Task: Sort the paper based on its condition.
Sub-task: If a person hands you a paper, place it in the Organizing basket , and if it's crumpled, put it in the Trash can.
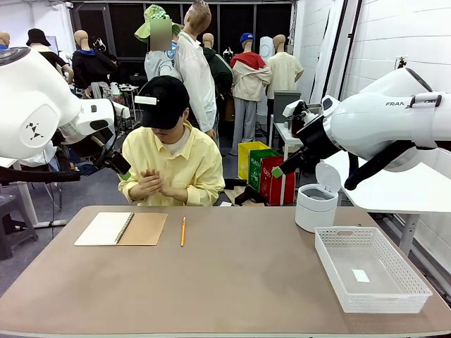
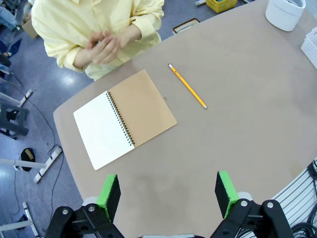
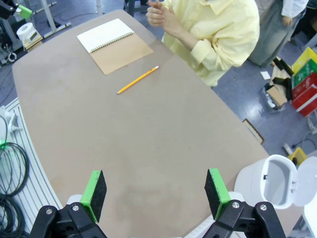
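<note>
left gripper [image 2: 167,187]: jaws spread wide, nothing between the green pads; hangs above the near-left table edge, looking down at the notebook.
right gripper [image 3: 155,188]: also fully spread and empty; raised over the right side, beside the bin.
why held so: both look parked high and clear, leaving the table to the person, I judge.
table [image 1: 239,282]: brown top, bare in the middle.
notebook [image 1: 121,229]: far left, lying open, white page to the left, tan cover folded out to the right.
pencil [image 1: 183,231]: just right of the notebook, lying near to far.
paper: the one white sheet I can place is the page bound in the notebook; sheets probably come from there.
person's hands [image 1: 150,183]: pressed together at the far edge; whether they hold a sheet, cannot tell.
bin [image 1: 315,208]: white, lid up, far right; likely for spoiled sheets.
basket [image 1: 330,271]: white, near right, likely for good sheets; holds a small white slip [image 1: 361,275].
</note>
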Controlling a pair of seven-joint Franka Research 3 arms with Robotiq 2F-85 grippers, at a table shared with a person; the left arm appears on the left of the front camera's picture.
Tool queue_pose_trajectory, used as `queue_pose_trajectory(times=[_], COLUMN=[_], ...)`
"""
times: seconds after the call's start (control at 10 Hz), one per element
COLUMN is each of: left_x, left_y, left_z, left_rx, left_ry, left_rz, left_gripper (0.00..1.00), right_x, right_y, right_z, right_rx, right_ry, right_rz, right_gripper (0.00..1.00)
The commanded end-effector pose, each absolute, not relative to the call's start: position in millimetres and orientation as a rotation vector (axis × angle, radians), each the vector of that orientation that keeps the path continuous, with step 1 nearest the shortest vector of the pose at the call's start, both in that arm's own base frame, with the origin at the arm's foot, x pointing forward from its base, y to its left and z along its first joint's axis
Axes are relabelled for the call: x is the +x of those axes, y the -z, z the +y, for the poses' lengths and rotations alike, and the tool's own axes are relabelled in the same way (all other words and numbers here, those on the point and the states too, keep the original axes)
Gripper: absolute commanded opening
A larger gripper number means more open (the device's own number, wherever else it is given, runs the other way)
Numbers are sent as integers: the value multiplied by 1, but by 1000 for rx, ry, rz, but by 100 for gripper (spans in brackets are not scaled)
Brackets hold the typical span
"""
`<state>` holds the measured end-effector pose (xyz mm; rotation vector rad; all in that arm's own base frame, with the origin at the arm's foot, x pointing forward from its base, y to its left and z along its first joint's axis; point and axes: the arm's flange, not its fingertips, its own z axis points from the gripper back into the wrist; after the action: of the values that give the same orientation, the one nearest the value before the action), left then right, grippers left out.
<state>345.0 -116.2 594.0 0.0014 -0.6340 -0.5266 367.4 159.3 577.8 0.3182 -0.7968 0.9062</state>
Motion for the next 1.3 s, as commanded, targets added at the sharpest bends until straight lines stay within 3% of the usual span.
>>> queue_pose_trajectory(times=[0.0,1.2], left_x=[344,344], left_y=[-594,-594], left_z=[-116,-116], left_rx=[-1,-1], left_ry=[528,528], left_rz=[-627,-627], left_gripper=[100,100], right_x=[367,367], right_y=[-577,-577], right_z=[160,160], right_rx=[320,320], right_ry=[-909,-909], right_rz=[-792,-792], right_gripper=[100,100])
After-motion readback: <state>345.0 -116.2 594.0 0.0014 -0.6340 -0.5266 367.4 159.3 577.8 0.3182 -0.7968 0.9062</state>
